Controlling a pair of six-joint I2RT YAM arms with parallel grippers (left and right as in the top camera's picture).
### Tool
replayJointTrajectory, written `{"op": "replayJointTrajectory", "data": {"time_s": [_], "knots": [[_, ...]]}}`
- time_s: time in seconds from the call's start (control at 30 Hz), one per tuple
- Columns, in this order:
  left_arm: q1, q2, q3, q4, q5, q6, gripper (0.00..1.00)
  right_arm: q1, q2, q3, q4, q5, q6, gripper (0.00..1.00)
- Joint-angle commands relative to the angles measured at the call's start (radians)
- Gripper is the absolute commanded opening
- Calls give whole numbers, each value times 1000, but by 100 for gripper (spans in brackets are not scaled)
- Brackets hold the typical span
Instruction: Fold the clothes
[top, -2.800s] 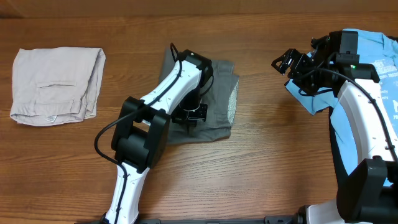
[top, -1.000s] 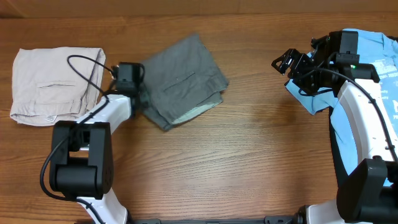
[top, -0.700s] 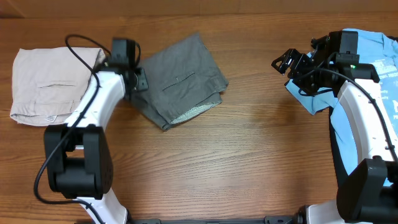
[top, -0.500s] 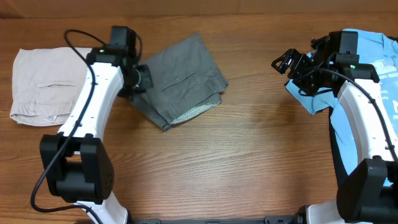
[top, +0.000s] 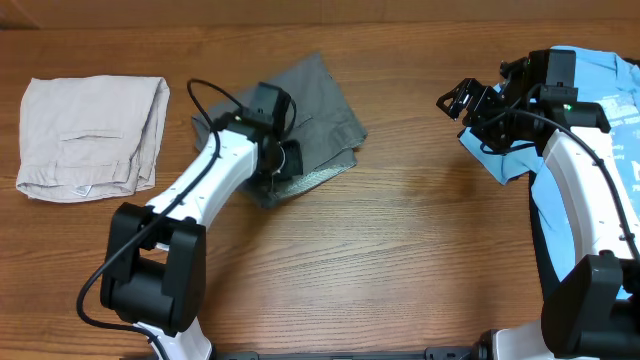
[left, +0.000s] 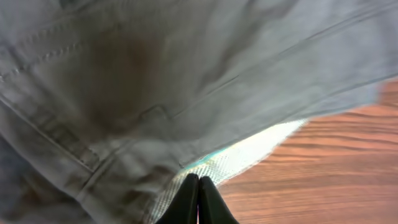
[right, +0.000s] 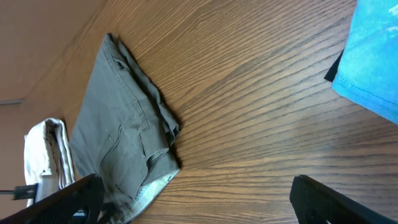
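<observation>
The clothes, dark grey shorts (top: 318, 118), lie folded at the table's centre left, with pale mesh lining (top: 312, 178) showing at the lower edge. My left gripper (top: 281, 167) hangs over their lower part, jaws shut with nothing between them. In the left wrist view the shut fingertips (left: 199, 198) sit just above the lining (left: 255, 155) at the edge of the shorts (left: 155, 74). My right gripper (top: 458, 100) stands open at the far right, well clear of the shorts. In the right wrist view the shorts (right: 121, 134) lie beyond the open right gripper (right: 205, 199).
Folded pale beige shorts (top: 90, 135) lie at the far left, also seen as beige shorts (right: 45, 155) in the right wrist view. A light blue T-shirt (top: 612, 75) lies under the right arm, the same T-shirt (right: 379, 62) filling that view's right edge. Bare wood table (top: 400, 260) spans the front.
My left arm has swung from the left side of the grey shorts across to their lower edge, and its jaws have shut. The shorts have shifted, and the right arm stayed put.
</observation>
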Motion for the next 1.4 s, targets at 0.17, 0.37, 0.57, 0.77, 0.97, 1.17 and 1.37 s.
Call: {"op": "replayJointTrajectory", "data": {"time_s": [0.17, 0.37, 0.57, 0.77, 0.97, 1.17, 1.37], "knots": [[6, 20, -132, -3, -167, -29, 4, -2, 3, 1, 4, 7, 1, 100], [29, 20, -172, -23, -369, -7, 4, -2, 3, 1, 4, 7, 1, 100], [70, 19, -162, -31, -378, 26, 4, -2, 3, 1, 4, 7, 1, 100], [97, 4, -20, -185, -380, 38, 4, -2, 3, 1, 4, 7, 1, 100], [110, -5, 141, -334, -382, 64, 12, -2, 3, 1, 4, 7, 1, 100], [137, -5, 179, -394, -372, 60, 92, -2, 3, 1, 4, 7, 1, 100], [240, -2, 147, -361, -171, 60, 100, -2, 3, 1, 4, 7, 1, 100]]}}
